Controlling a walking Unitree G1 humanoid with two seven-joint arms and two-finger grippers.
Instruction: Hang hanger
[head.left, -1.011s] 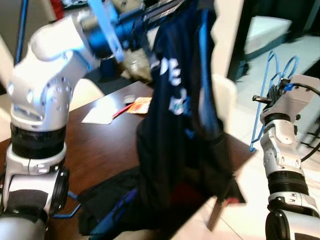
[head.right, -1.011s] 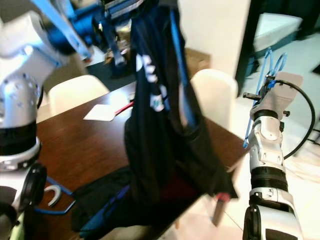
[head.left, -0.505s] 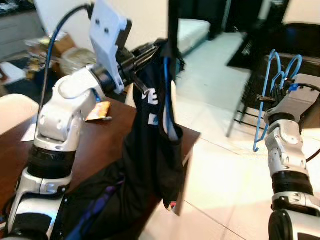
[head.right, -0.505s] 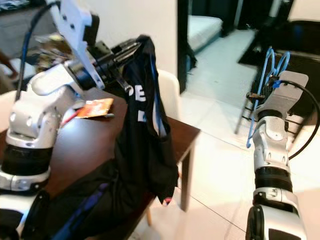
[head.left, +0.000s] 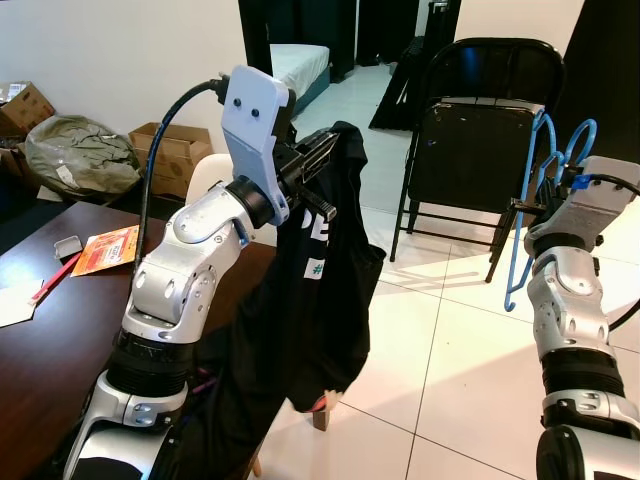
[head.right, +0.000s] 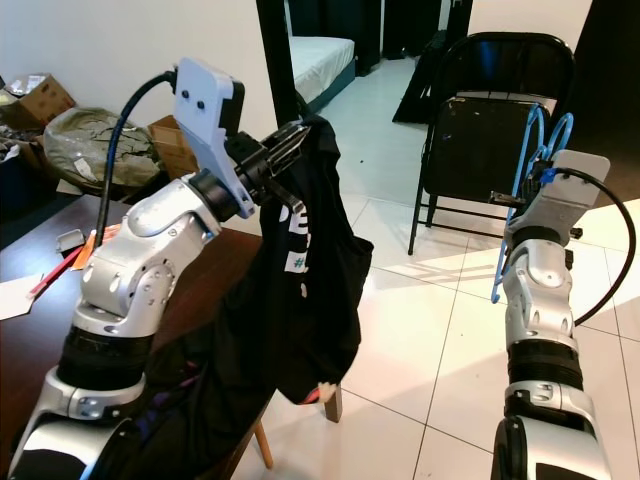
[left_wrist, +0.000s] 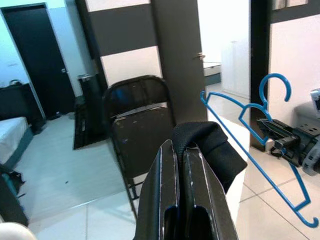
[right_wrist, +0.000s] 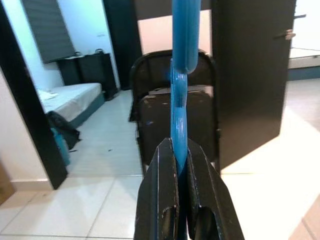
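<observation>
My left gripper (head.left: 322, 152) is raised at chest height and shut on the top fold of a black garment (head.left: 320, 290) with white lettering. The cloth hangs down past the table's corner. In the left wrist view the fold (left_wrist: 207, 145) bulges out between the closed fingers (left_wrist: 170, 170). My right gripper (head.left: 522, 204) is held up at the right, shut on a blue plastic hanger (head.left: 540, 190). The hanger stands upright with its hook on top, and it is some way to the right of the garment. The hanger (right_wrist: 182, 35) rises straight out of the right gripper (right_wrist: 181, 145) in the right wrist view.
A black folding chair (head.left: 470, 150) stands on the white tile floor between the two arms, further back. A dark wooden table (head.left: 60, 330) lies at the lower left with an orange packet (head.left: 105, 248). Cardboard boxes (head.left: 170, 150) and an olive bag (head.left: 75, 150) sit by the wall.
The whole view has swung to the right, from the table towards the doorway and the folding chair. Both grippers keep their holds on the garment and the hanger.
</observation>
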